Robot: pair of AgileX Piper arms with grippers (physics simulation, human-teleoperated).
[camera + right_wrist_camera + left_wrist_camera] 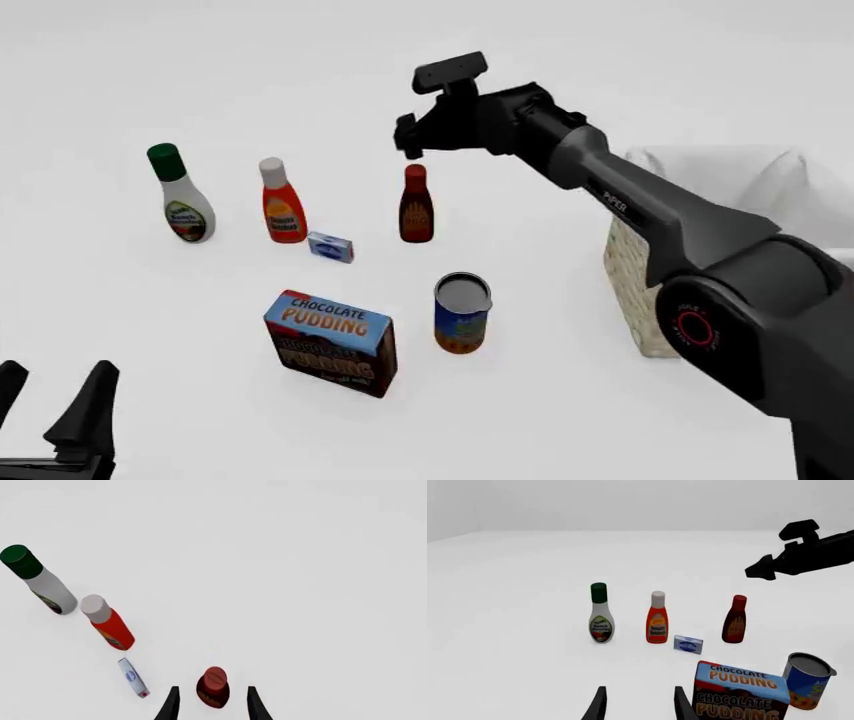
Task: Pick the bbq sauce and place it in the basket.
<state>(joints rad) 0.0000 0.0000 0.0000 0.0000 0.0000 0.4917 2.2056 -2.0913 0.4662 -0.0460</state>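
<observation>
At the near left edge of the white tabletop [160, 320] the left arm's black claw [54, 410] hangs low with its fingers spread and nothing between them. Farther in stand a blue-and-brown chocolate pudding box [330, 341] and an upright blue tin can [462, 313]. At the right sits the large straw-coloured wicker basket with a white cloth lining [638, 290], well apart from the bottles. Beyond the can lies a small blue-and-white packet [330, 246]. In the far row stand a white bottle with a green cap [179, 194], a red-orange bottle with a white cap [280, 202] and the small dark reddish-brown bbq sauce bottle with a red cap [416, 205], upright on the tabletop. The right arm's black claw [210, 702] hovers above that bottle, fingers parted either side of its cap without gripping.
</observation>
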